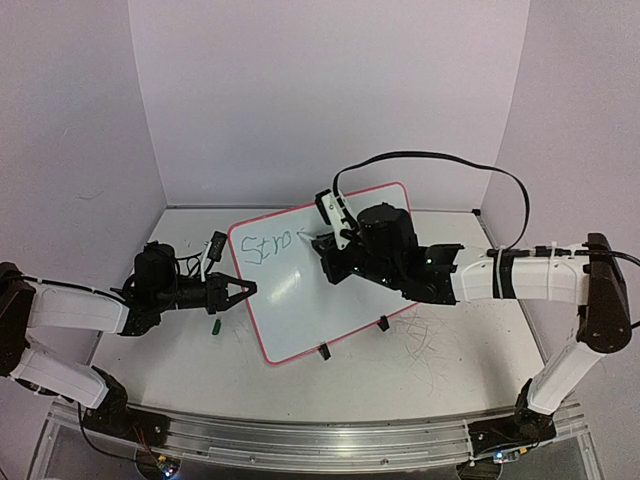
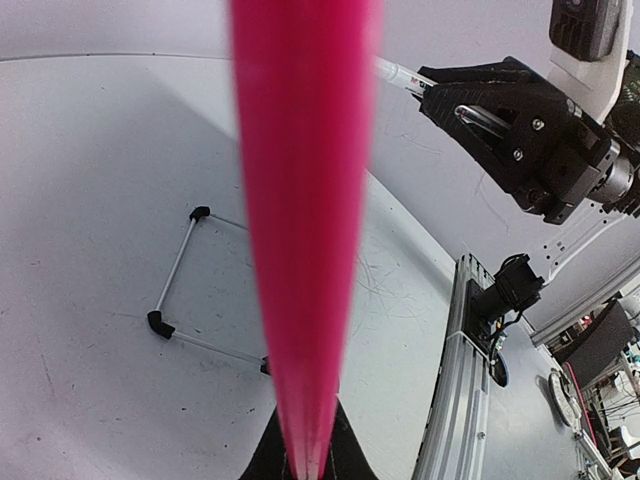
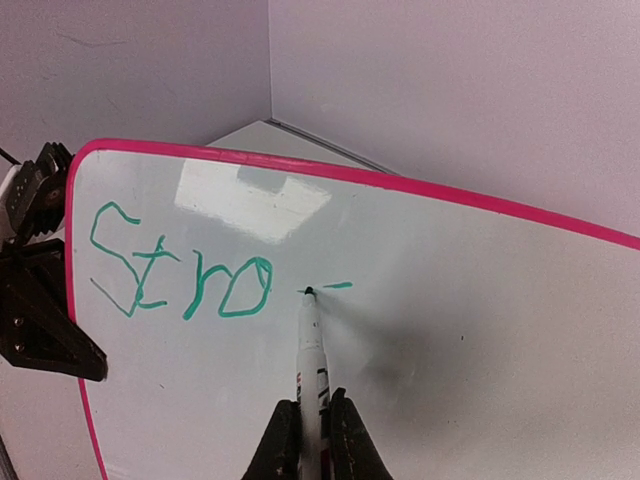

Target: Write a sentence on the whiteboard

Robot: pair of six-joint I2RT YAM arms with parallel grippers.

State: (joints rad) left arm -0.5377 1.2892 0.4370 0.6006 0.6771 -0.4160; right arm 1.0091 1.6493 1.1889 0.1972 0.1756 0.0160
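Our left fingers (image 1: 236, 290) are closed tight on the left edge of the whiteboard (image 1: 300, 310), which sits tilted mid-desk (image 1: 430, 375). The sentence (image 3: 180, 275) says "Stro" in green. Our right fingers (image 3: 278, 445) grip a marker (image 3: 312, 350), its tip touching the board just right of the letters.

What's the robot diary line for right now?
left gripper: shut on whiteboard edge | right gripper: shut on marker | marker tip: touching whiteboard after green writing "Stro"
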